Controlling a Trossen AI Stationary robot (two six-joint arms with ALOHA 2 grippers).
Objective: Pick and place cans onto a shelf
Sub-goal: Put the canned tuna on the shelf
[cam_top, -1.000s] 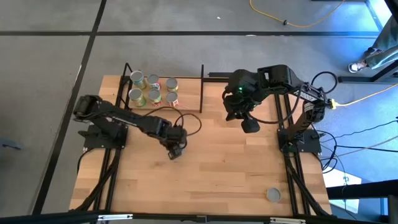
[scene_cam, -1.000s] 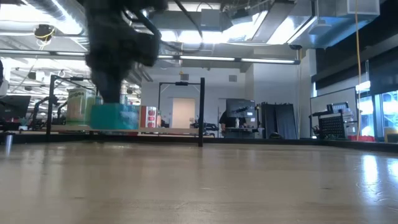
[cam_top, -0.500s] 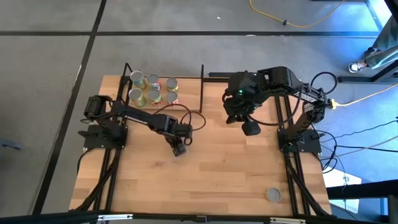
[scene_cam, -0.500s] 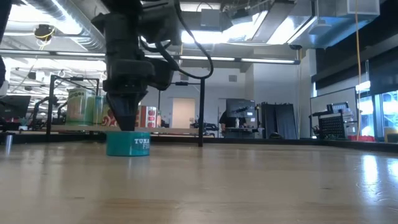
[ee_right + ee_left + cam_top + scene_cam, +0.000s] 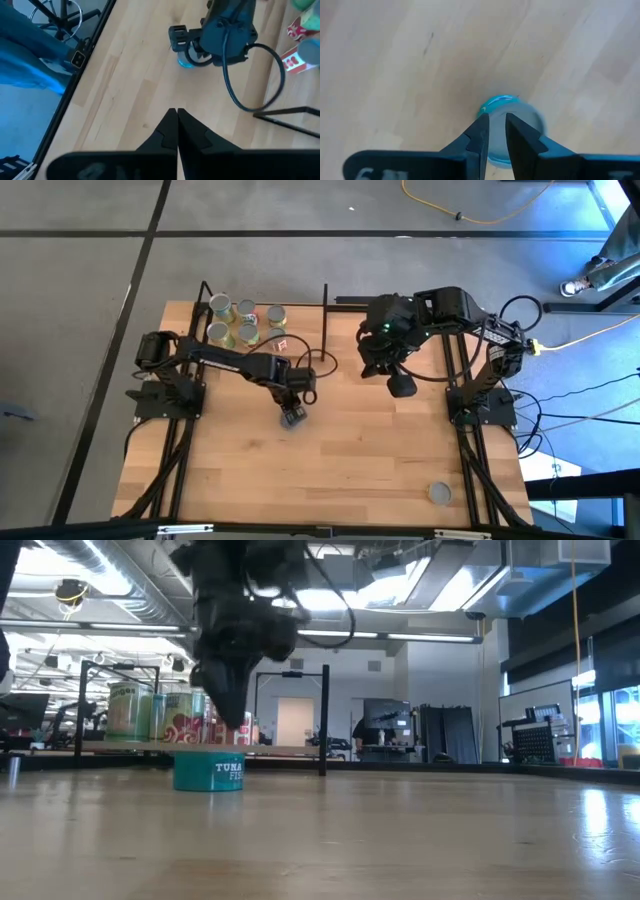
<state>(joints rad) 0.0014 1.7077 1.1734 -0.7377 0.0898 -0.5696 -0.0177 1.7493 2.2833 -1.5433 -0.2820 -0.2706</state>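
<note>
A low teal tuna can (image 5: 208,771) stands on its base on the wooden table, in front of the shelf's cans in the low view. My left gripper (image 5: 232,722) hangs just above it, clear of its top, fingers pointing down with a narrow gap; the left wrist view shows the can (image 5: 520,117) under the fingertips (image 5: 496,131). Several cans (image 5: 246,323) stand on the shelf (image 5: 300,320) at the table's far left. My right gripper (image 5: 402,385) is shut and empty, in the air right of the shelf.
The shelf's black upright rod (image 5: 325,320) stands just beyond the left gripper. A grey-topped can (image 5: 439,493) stands alone near the table's near right corner. Bare wood lies between it and the teal can. Cables trail off the table's right side.
My left gripper carried the teal can a little toward the table's right edge and set it down on the wood. It has since risen off the can's top and shifted slightly right. The can stays upright where it was put.
</note>
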